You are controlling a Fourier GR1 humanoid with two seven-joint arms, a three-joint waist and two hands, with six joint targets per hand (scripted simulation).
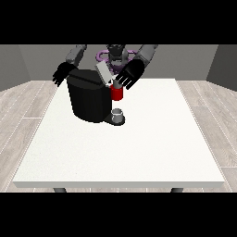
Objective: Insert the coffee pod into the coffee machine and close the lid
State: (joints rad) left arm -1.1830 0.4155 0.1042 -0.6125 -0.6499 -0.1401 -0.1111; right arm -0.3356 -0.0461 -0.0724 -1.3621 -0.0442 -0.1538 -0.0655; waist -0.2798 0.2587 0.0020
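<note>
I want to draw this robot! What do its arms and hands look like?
Both arms are grey, with chunky rounded segments like thick tubes. Each ends in a black hand with fingers and a thumb: one at the view's left, one at the view's right. I can't see any cables or markings on them.

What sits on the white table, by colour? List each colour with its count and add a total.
Black: 1, the coffee machine, its grey lid raised
Red: 1, the pod holder
Grey: 1, the cup on the machine's base
Total: 3
</note>
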